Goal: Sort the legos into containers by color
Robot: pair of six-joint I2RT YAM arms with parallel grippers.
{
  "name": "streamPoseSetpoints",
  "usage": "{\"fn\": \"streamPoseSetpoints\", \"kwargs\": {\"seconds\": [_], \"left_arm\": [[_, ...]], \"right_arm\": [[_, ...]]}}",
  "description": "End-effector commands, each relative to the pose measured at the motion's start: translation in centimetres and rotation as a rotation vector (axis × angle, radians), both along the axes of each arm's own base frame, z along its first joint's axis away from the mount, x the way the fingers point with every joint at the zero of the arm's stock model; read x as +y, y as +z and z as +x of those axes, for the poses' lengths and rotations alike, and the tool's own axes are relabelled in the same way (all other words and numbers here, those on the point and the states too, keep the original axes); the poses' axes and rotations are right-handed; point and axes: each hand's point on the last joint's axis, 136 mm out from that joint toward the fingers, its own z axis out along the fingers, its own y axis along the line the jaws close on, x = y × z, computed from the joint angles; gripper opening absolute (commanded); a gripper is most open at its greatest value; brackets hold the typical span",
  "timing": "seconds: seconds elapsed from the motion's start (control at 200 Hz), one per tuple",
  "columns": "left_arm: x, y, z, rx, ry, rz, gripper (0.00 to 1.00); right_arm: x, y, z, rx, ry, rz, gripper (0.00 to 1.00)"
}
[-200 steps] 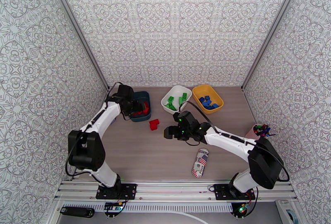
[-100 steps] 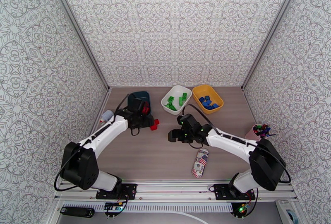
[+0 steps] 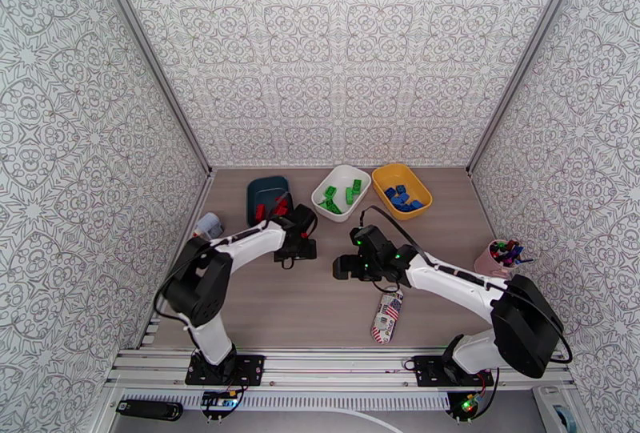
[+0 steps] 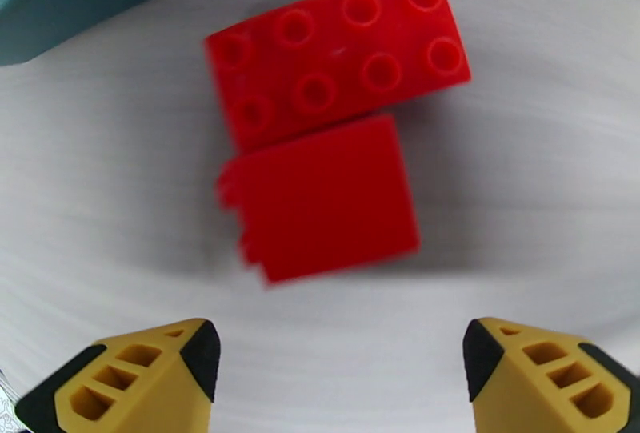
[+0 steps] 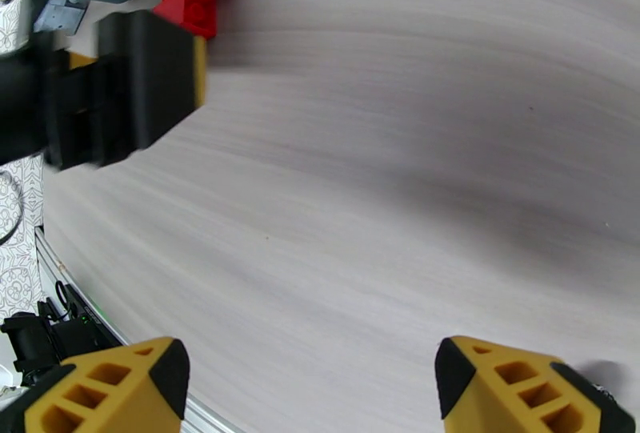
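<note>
Red legos (image 4: 328, 146), two, touch on the table (image 4: 520, 186); three containers (image 3: 342, 174) stand beyond.

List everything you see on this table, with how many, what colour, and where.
teal bin: one, teal, back left
white bin: one, white, back centre
yellow bin: one, yellow, right of white bin
red legos: two loose, touching, near teal bin; more inside it
green legos: several, in white bin
blue legos: several, in yellow bin
glasses case: one, printed, lying front right
cup of markers: one, pink, right edge
small pale object: one, left edge, unclear
left gripper: one, open, at loose red legos
right gripper: one, open, over bare table
</note>
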Motion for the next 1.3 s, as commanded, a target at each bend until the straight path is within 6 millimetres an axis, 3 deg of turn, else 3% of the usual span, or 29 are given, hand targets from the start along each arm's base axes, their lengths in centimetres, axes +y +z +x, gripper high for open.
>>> {"fn": "streamPoseSetpoints", "kwargs": {"seconds": [0.0,0.47,0.775,0.915,1.075,1.295], "left_arm": [[-0.1,0.0,1.8,-0.047,0.043,0.019,0.84],[1.6,-0.5,5.1,-0.061,0.088,0.031,0.69],[-0.1,0.4,4.5,-0.07,0.041,0.0,0.45],[-1.8,1.6,3.2,-0.086,-0.004,-0.045,0.4],[-3.1,3.6,1.3,-0.114,-0.052,-0.104,0.39],[-0.3,8.3,1.8,-0.197,-0.022,-0.153,0.4]], "right_arm": [[-1.2,0.1,0.0,-0.016,-0.011,-0.023,0.85],[-1.6,0.3,0.2,-0.016,-0.022,-0.007,0.86],[-0.8,0.2,0.5,-0.001,-0.02,0.014,0.85],[1.0,0.0,0.6,0.032,0.003,0.087,0.81],[4.5,0.1,1.1,0.063,0.038,0.199,0.78],[9.0,1.9,2.7,0.065,0.095,0.277,0.74]]}}
